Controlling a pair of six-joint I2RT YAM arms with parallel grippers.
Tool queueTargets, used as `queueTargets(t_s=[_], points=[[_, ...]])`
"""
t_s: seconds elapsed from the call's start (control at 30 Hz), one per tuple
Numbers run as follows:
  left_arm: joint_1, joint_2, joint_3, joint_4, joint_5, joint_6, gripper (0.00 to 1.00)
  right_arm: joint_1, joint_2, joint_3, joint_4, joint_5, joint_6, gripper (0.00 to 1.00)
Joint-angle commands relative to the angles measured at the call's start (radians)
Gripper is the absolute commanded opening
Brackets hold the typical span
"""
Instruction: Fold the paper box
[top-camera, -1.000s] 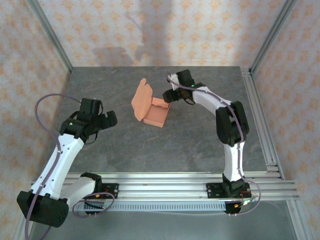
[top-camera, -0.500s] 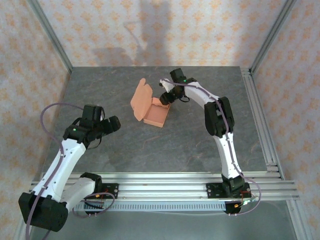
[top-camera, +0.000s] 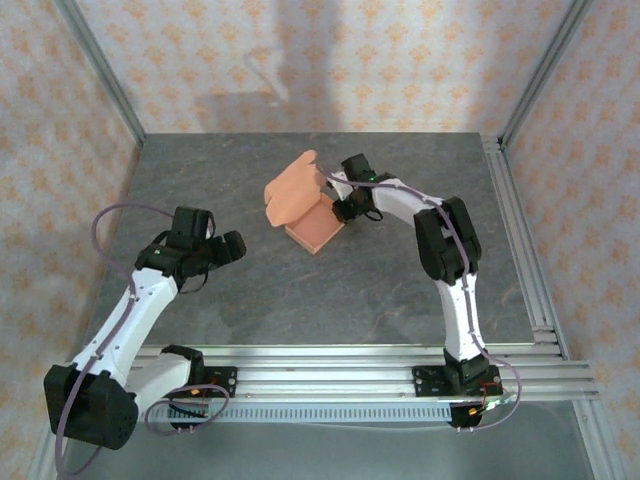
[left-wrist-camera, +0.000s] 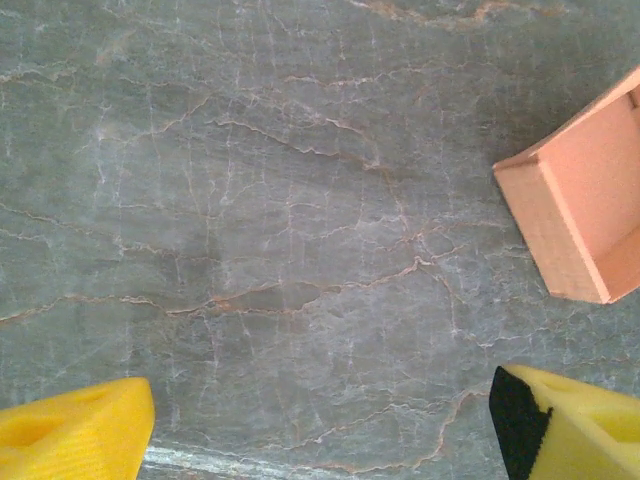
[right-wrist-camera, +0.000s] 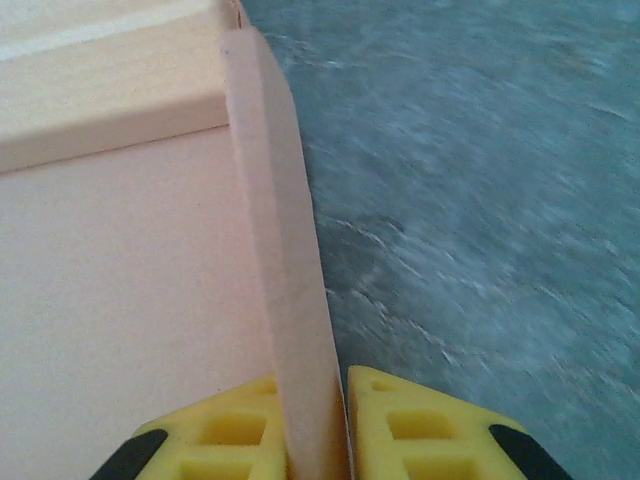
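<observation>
Right end effector (right-wrist-camera: 316, 400) on paper box (right-wrist-camera: 130, 300)

We see a grey, veined stone-look bench (top-camera: 300, 290). A salmon-orange paper box (top-camera: 318, 228) sits on it, far-centre, lid flap raised.

In left wrist view paper box (left-wrist-camera: 585, 215) cut off at right edge, left gripper (left-wrist-camera: 320, 435) fingers cropped below, table (right-wrist-camera: 480, 200) blurred in right wrist view
</observation>
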Motion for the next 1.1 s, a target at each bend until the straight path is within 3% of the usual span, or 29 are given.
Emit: queueTargets(t_s=[0.0, 0.17, 0.23, 0.33, 0.43, 0.67, 1.07], points=[[0.005, 0.025, -0.012, 0.036, 0.014, -0.009, 0.88, 0.03, -0.098, -0.1, 0.155, 0.161, 0.126, 0.19], [0.003, 0.076, 0.003, 0.052, 0.032, -0.007, 0.89, 0.075, -0.135, -0.166, 0.187, 0.301, 0.232, 0.23], [0.002, 0.095, 0.013, 0.052, 0.038, -0.005, 0.89, 0.075, -0.139, -0.173, 0.179, 0.334, 0.259, 0.33], [0.002, 0.114, 0.026, 0.045, 0.042, 0.001, 0.89, 0.071, -0.161, -0.181, 0.169, 0.293, 0.238, 0.49], [0.002, 0.12, 0.027, 0.044, 0.037, 0.003, 0.89, 0.049, -0.17, -0.165, 0.15, 0.163, 0.218, 0.56], [0.003, 0.111, -0.005, 0.068, 0.041, -0.013, 0.9, 0.012, -0.079, -0.021, 0.039, 0.048, 0.167, 0.51], [0.003, 0.117, -0.011, 0.075, 0.057, -0.001, 0.87, -0.003, 0.021, 0.087, -0.042, 0.041, 0.094, 0.31]])
